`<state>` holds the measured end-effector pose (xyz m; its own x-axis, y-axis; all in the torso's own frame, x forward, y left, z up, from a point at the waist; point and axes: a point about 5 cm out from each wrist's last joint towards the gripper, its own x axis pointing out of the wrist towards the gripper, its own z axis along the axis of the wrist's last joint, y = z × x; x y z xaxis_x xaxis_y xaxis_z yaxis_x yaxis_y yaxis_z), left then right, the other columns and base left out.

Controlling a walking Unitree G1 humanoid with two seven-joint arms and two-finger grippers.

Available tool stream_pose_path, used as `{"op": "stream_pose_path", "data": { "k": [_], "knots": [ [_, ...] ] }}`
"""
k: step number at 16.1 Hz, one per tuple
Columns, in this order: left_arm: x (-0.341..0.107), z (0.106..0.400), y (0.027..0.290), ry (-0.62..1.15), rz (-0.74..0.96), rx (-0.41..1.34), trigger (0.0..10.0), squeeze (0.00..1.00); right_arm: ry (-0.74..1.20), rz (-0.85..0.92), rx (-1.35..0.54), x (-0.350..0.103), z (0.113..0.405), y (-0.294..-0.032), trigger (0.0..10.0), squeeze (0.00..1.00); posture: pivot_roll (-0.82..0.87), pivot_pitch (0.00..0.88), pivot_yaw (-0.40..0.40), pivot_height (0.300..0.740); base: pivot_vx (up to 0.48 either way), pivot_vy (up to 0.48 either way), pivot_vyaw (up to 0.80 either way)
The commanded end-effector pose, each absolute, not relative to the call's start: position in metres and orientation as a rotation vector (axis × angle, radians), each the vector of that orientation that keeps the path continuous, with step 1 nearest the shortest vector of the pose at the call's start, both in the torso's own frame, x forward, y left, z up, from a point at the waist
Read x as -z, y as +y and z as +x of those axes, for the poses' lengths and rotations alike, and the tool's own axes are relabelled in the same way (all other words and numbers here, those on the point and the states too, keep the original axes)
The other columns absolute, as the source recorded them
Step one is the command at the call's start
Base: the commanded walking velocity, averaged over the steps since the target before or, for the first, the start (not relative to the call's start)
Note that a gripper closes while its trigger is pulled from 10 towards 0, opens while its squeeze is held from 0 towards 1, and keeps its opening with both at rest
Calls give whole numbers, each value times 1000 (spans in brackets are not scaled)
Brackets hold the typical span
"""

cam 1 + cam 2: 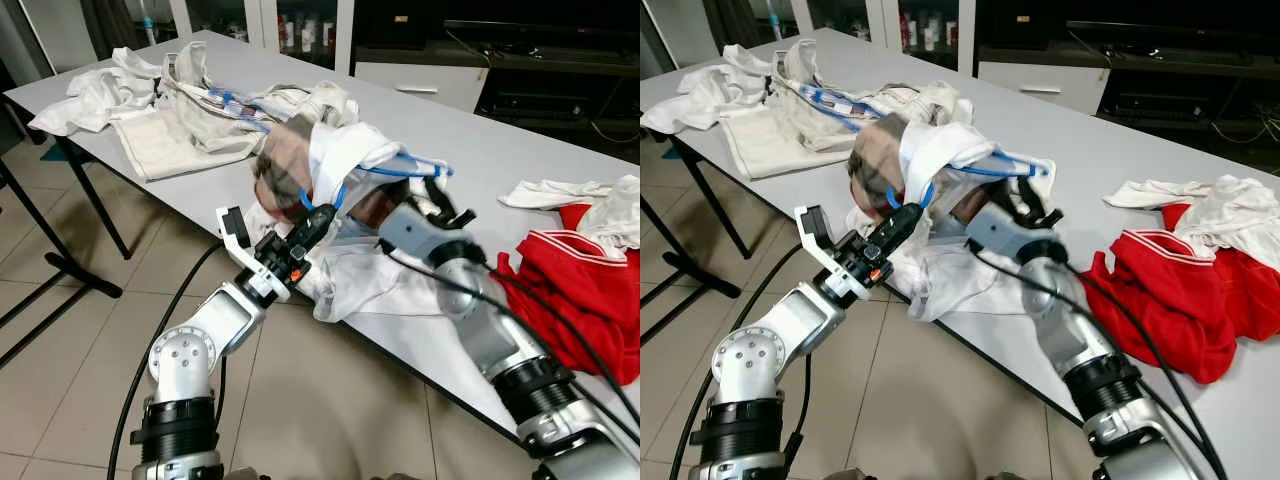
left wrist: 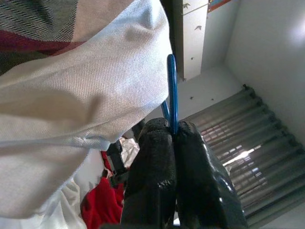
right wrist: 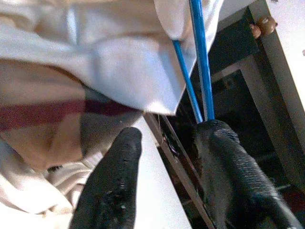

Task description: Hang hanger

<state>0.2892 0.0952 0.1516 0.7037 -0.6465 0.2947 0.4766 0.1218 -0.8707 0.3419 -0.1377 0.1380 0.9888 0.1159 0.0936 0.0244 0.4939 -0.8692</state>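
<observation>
The left gripper (image 2: 174,136) sits in the middle of the head views, its two black fingers (image 2: 152,176) pressed tight together on the thin blue wire of the hanger (image 2: 172,90); in the left wrist view the wire rises straight out from between the fingertips. The right gripper (image 3: 167,138) is just to its right at the table edge, fingers spread apart, with two blue wires of the hanger running down to meet the tip of one finger (image 3: 228,162); whether it presses on them I cannot tell.

The hanger (image 1: 400,170) lies across the centre of the frame, its long axis running roughly left to right between the two grippers and a little above them, blue wire showing at the left end by the left gripper and along the upper right. A white shirt (image 1: 345,150) with a plaid brown and red part (image 1: 285,165) is draped over it, hiding most of the wire.

All this hangs over the near edge of a grey table (image 1: 480,140). A pile of pale clothes (image 1: 150,110) lies in the upper left, and a red garment (image 1: 580,285) lies at the right edge.
</observation>
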Motion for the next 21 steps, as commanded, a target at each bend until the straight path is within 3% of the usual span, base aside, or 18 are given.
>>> {"op": "stream_pose_path", "data": {
  "k": [1, 3, 4, 5, 7, 10, 18, 20, 21],
  "knots": [
    [-159, 287, 92, 157, -1187, 879, 0, 0, -122, -1065, -21, -141, 344, -147, 10000, 1000, 24, 9, 10, 723, 0, 0, 0],
    [-157, 288, 92, 162, -1177, 875, 0, 0, -119, -1078, 9, -145, 342, -153, 10000, 1000, 19, 6, 9, 723, 0, 0, 0],
    [-158, 288, 92, 161, -1177, 881, 0, 0, -120, -1090, 8, -145, 342, -153, 10000, 890, 14, 6, 11, 723, 0, 0, 0],
    [-159, 289, 91, 160, -1176, 889, 0, 0, -119, -1110, 4, -144, 341, -153, 10000, 592, 10, 5, 12, 723, 0, 0, 0],
    [-158, 289, 88, 170, -1167, 893, 0, 0, -123, -1128, 8, -147, 341, -154, 10000, 576, 7, 3, 13, 723, 0, 0, 0],
    [-158, 291, 89, 164, -1162, 876, 0, 0, -92, -1134, 8, -140, 333, -157, 10000, 388, 8, 3, 12, 723, 0, 0, 0],
    [-157, 292, 89, 175, -1150, 873, 0, 0, -29, -1048, 90, -133, 316, -165, 10000, 369, 2, 0, 23, 723, 0, 0, 0],
    [-157, 293, 90, 172, -1147, 865, 0, 0, 13, -1042, 98, -127, 312, -170, 10000, 310, 2, 0, 23, 723, 0, 0, 0],
    [-157, 294, 90, 170, -1144, 858, 0, 0, 45, -1029, 101, -122, 308, -172, 10000, 137, 1, 2, 22, 723, 0, 0, 0]
  ]
}}
